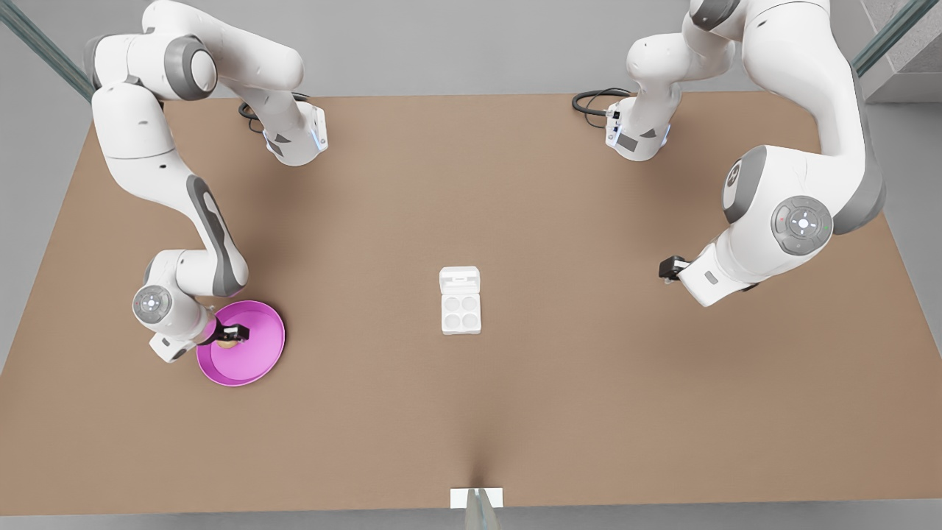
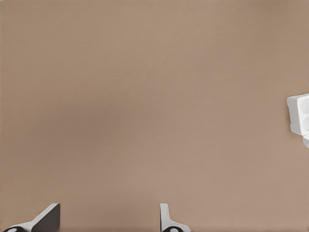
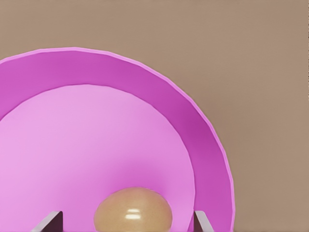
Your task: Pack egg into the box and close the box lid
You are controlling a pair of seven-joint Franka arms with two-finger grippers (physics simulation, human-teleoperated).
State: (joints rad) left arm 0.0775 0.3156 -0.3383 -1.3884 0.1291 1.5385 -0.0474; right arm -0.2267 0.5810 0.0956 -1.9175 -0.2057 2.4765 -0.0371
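- Right pincer (image 1: 229,335) spread wide over the pink plate (image 1: 257,361), fingers (image 3: 48,221) flanking the egg (image 3: 133,210) – not gripping.
- Box (image 1: 461,313) mid-bench (image 1: 589,405), lid (image 1: 460,280) open.
- Left pincer (image 1: 668,269) hovers released, well apart from the box.

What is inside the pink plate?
A little tan egg lies in the pink plate, between the open fingers of the right gripper. The egg's underside is out of sight. The left gripper waits open over bare table.
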